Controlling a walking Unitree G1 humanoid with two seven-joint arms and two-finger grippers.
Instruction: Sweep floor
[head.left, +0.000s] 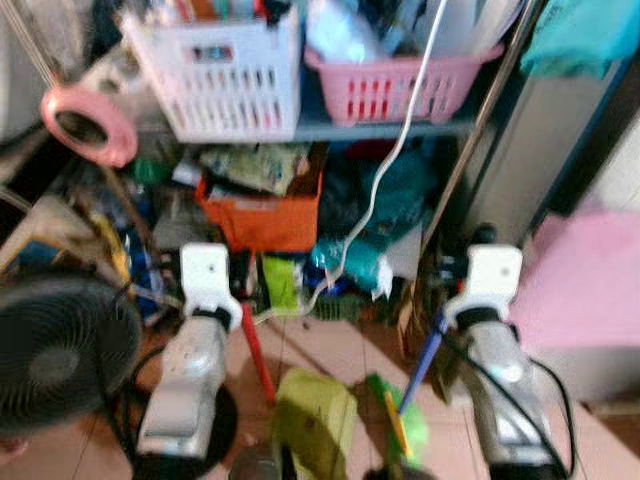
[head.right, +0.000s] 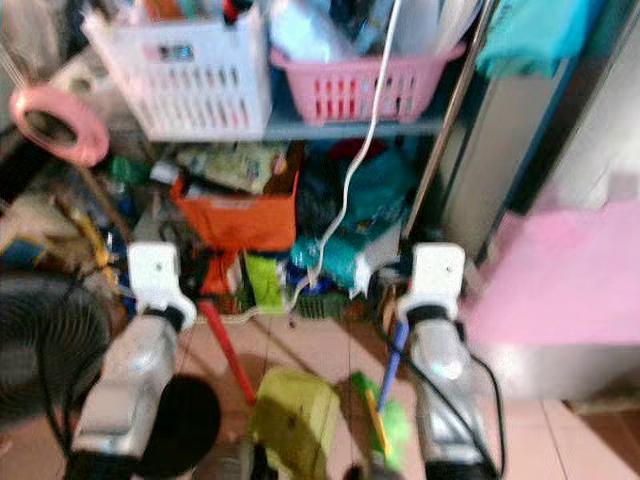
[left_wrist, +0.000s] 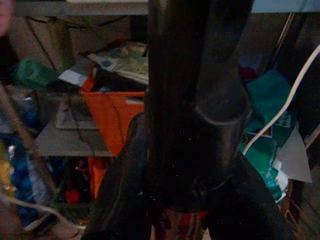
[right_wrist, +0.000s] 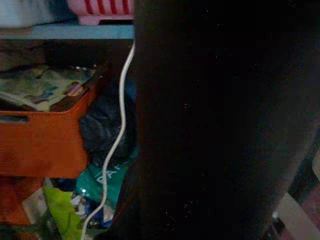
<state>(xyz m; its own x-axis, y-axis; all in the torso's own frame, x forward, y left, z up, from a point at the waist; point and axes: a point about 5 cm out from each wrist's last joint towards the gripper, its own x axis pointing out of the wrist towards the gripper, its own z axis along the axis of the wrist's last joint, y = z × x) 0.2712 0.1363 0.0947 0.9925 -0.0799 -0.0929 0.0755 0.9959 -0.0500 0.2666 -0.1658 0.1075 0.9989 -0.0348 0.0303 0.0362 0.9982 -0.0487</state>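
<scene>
Two tools are in hand: the left end effector (head.left: 243, 318) seems clenched on a red handle (head.left: 258, 355) of the green dustpan (head.left: 314, 420); the right end effector's (head.left: 437, 325) grip I cannot tell, beside the blue broom handle (head.left: 423, 362), both high above the floor (head.left: 330, 345), ready to sweep.

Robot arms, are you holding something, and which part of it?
It looks so. The left pincer meets the red stick at its top end; the right pincer meets the blue broom handle at its top. The grip itself is too blurred to confirm.
</scene>
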